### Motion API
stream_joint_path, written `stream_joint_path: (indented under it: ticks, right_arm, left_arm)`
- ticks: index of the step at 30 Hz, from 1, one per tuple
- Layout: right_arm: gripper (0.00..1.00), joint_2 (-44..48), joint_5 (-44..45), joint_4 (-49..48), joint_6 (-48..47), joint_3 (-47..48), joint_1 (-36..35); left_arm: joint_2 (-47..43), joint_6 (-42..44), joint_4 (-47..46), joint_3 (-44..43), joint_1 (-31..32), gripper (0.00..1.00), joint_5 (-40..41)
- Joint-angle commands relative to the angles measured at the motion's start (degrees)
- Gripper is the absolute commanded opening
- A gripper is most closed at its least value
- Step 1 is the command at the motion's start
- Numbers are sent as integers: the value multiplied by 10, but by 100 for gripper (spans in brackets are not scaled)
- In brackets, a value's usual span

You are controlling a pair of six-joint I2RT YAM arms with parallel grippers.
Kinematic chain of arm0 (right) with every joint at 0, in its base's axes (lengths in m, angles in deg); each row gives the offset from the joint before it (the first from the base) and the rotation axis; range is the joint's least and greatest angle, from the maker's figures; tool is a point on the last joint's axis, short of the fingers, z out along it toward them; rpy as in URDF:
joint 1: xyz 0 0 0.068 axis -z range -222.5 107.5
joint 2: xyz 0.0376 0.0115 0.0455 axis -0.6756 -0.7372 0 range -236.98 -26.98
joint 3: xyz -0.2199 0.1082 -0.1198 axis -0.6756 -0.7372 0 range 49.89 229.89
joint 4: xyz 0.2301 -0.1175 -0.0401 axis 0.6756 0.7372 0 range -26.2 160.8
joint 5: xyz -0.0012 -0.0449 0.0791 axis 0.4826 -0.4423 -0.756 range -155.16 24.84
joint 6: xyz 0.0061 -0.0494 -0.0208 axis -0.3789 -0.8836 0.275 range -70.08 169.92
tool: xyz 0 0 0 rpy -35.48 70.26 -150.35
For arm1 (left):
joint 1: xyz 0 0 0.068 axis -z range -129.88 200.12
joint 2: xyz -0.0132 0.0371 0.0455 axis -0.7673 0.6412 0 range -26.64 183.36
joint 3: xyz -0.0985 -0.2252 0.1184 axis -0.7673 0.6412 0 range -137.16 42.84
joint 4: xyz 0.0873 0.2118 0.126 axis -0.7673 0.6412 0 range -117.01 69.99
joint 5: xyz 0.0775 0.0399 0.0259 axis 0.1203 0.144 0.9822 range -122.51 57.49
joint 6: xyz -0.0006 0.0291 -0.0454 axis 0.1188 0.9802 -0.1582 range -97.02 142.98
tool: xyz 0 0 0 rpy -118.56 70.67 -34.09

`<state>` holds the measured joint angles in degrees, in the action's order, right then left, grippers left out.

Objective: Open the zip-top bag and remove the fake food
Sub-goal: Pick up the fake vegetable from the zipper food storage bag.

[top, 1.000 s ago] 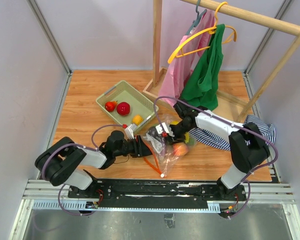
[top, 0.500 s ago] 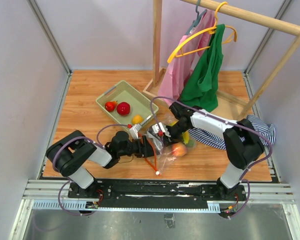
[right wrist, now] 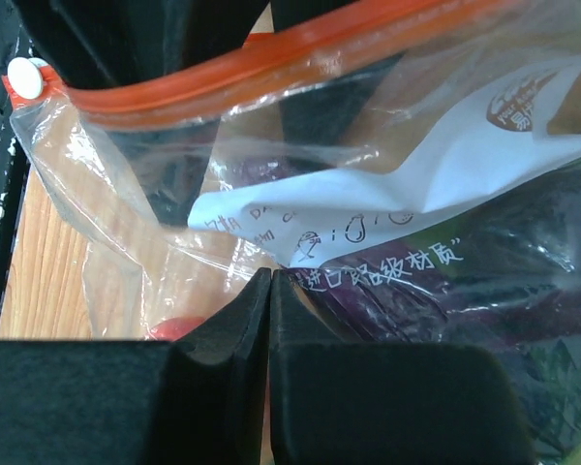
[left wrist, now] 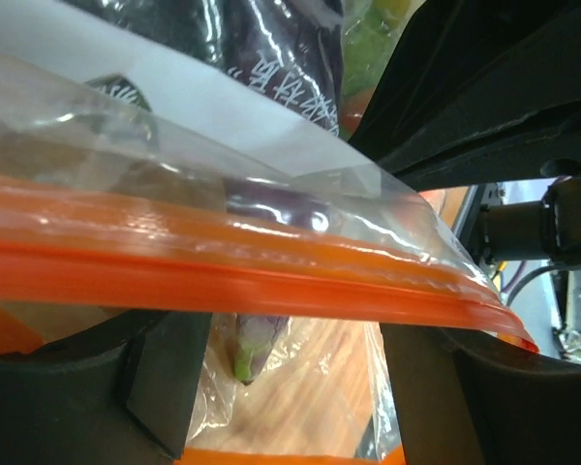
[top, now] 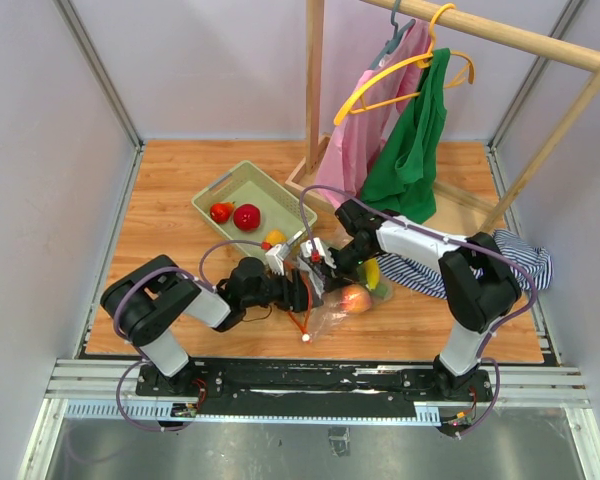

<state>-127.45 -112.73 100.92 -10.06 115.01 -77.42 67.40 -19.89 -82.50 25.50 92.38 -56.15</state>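
Pale walls are enclosing the wooden worktop [top: 180, 185], where the zip-top bag [top: 332, 305] is lying centre-front. The left hand [top: 302, 291] is gaping wide at its orange strip, and the right hand [top: 321, 268] is pinching its film.

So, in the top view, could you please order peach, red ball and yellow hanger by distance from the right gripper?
1. Peach, in the bag beside the right gripper.
2. Red ball, in the basket, left.
3. Yellow hanger, far back.
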Motion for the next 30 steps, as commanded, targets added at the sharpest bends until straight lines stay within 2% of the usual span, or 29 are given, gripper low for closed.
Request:
stream_joint_path:
  ticks: [1, 7, 13, 17, 20, 22, 30]
  right_arm:
    - [3, -13, -22, -3, 27, 14, -7]
    - [3, -17, -32, -4, 37, 18, 0]
    - [3, -18, -37, -4, 41, 20, 10]
    - [2, -16, -35, -4, 42, 21, 12]
    - [3, -13, -29, -4, 42, 21, 14]
    - [3, -8, -22, -3, 40, 21, 17]
    - [7, 14, 28, -3, 21, 16, 39]
  left_arm:
    - [11, 68, 18, -29, 17, 72, 21]
    - [19, 121, 63, -55, 39, 72, 71]
    - [13, 139, 81, -64, 54, 64, 123]
    - [12, 147, 95, -69, 56, 51, 135]
    - [12, 151, 106, -72, 56, 29, 136]
    - [4, 152, 113, -70, 56, 23, 134]
    - [-73, 136, 184, -59, 56, 15, 118]
